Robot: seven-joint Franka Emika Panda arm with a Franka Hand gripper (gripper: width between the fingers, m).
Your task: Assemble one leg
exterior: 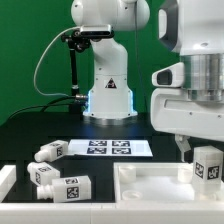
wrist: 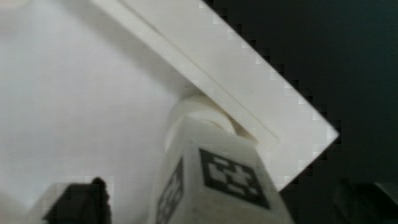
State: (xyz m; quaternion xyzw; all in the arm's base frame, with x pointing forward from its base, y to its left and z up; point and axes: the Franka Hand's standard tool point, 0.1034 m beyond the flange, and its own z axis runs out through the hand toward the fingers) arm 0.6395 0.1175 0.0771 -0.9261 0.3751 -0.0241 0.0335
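Note:
My gripper (exterior: 203,150) is opening around a leg (exterior: 208,166), a chunky white post with a black-and-white tag, which stands upright at the exterior view's right. The leg stands in the right corner of the wide white tray-like panel (exterior: 150,186). In the wrist view the leg (wrist: 210,165) sits between my dark fingers (wrist: 79,203). Its far end is at the panel's raised rim (wrist: 249,115), near a corner.
Three more legs lie at the exterior view's left: one (exterior: 48,151) by the marker board (exterior: 108,148), two (exterior: 42,174) (exterior: 72,187) nearer the front. The arm's base (exterior: 108,95) stands behind the board.

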